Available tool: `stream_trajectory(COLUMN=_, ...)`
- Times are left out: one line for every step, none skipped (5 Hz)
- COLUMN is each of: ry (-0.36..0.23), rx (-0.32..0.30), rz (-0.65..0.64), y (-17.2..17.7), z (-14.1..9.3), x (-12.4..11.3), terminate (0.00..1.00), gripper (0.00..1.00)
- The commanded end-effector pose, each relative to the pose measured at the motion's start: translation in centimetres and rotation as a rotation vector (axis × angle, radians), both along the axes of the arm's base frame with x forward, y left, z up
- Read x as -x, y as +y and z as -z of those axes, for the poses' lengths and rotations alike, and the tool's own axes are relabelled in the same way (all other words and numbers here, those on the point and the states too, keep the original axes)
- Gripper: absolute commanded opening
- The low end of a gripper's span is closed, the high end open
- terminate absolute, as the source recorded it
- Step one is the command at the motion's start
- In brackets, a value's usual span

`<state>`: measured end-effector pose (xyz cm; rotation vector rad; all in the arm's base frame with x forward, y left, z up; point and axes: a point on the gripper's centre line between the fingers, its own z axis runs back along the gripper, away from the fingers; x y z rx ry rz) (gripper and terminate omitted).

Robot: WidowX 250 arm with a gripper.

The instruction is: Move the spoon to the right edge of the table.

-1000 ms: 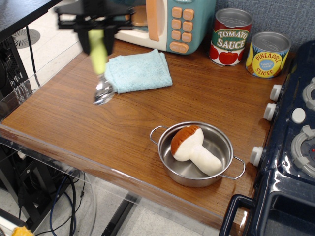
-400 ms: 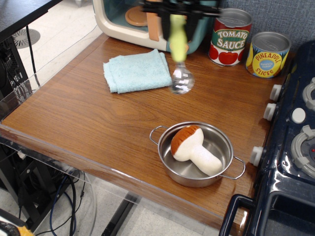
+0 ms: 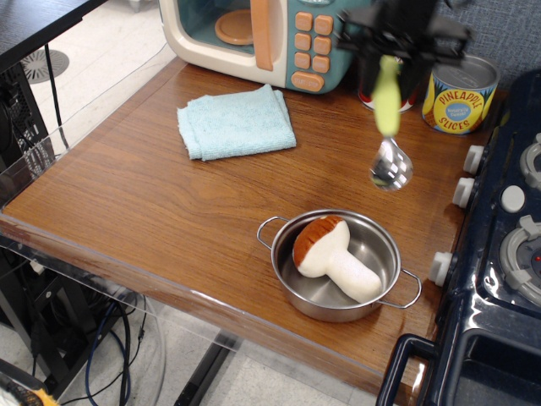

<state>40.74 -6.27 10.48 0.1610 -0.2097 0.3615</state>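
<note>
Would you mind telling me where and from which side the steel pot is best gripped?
Grip the pot by its left loop handle, coming from above: it juts clear of the rim, while the mushroom fills the bowl.

two cans [image 3: 461, 95], one pot [image 3: 338, 266], one spoon [image 3: 389, 135]

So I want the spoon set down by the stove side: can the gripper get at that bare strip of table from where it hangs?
Probably yes. The gripper holds the spoon above bare table; the pot sits nearer the front, the pineapple can farther back.
</note>
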Motion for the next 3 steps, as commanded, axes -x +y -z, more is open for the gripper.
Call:
stream_trajectory(ry=-0.035, rx=-0.014, rz=0.017, y=-2.2, z=0.9, x=0.1, terminate=0.00, gripper=0.00)
stream_trajectory(ry=-0.014, rx=-0.025, rz=0.003, y=-2.4, z=2.5, x=-0.5, terminate=0.00, gripper=0.00)
stream_trajectory(ry=0.001, rx=-0.046, rz=-0.019, y=-1.6, z=3.9, x=-0.5, terminate=0.00, gripper=0.00)
